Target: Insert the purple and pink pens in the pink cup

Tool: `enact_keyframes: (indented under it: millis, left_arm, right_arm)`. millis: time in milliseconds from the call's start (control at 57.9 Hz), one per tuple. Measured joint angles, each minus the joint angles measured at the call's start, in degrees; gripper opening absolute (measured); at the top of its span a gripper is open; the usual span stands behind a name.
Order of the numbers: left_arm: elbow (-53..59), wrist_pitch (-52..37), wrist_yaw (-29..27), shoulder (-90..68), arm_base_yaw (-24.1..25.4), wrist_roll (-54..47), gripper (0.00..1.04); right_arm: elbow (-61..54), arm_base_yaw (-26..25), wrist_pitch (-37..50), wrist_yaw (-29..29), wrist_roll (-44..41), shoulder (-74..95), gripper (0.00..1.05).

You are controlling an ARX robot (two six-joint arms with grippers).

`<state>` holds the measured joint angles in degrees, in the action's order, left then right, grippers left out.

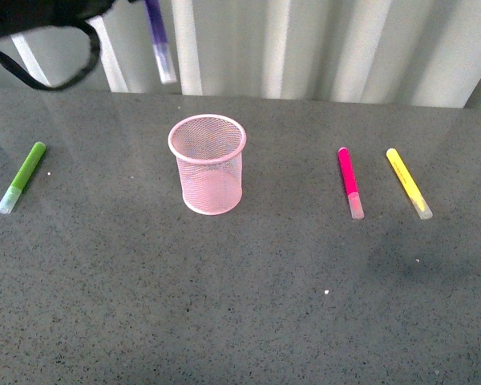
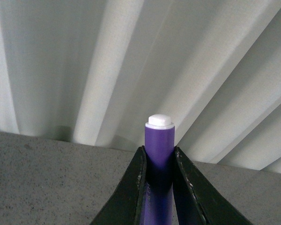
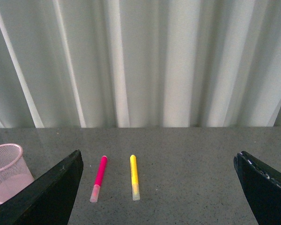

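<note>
Pale pleated curtains (image 1: pixel 305 48) hang behind a dark grey speckled table (image 1: pixel 264 313). The pink cup (image 1: pixel 208 164), a wire-mesh holder, stands upright and empty on the table.

The left fingers (image 2: pixel 131 187) are pressed against the purple pen (image 1: pixel 159 40), pinching its barrel on both sides. The pen's pale end sticks out just past the fingertips. In the front view the pen hangs in the air, tilted, with its clear cap pointing down. The cup sits below these fingers and a little to their right, not yet under the pen.

The right fingers (image 3: pixel 51 192) are spread wide and hold nothing. The pink pen (image 1: pixel 350 183) lies flat on the table ahead of and below them, well apart from the cup. A yellow marker (image 1: pixel 408 183) lies near it on the far side from the cup. A green marker (image 1: pixel 22 177) lies flat on the table, well apart from both pairs of fingers.

Both pens look light, stiff and smooth, so likely slippery and prone to roll. The coloured barrel, near its middle, seems the safest place to grip; the clear cap might pull loose. The mesh cup looks light enough to tip if a pen knocks its rim.
</note>
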<state>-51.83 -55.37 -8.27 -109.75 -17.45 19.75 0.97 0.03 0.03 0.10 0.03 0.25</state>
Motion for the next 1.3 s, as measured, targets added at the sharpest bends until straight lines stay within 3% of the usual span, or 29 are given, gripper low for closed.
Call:
enact_keyframes:
  millis: [121,294,932,1295]
  left_arm:
    - [-0.3,-1.6,-4.6,-4.4,-2.4,0.8,0.13]
    - [-1.6,-3.9,-6.5,-7.9,-3.8,0.9,0.13]
    - [-2.9,-2.9,-7.2,-11.5,-5.3,2.4,0.13]
    - [-1.8,-2.0,-6.4,-11.3,-5.0,2.9,0.71]
  right_arm:
    - [0.0,0.0,0.0,0.0,0.0,0.0,0.98]
    - [0.0,0.0,0.0,0.0,0.0,0.0,0.98]
    - [0.0,0.0,0.0,0.0,0.0,0.0,0.98]
    - [0.0,0.0,0.0,0.0,0.0,0.0,0.98]
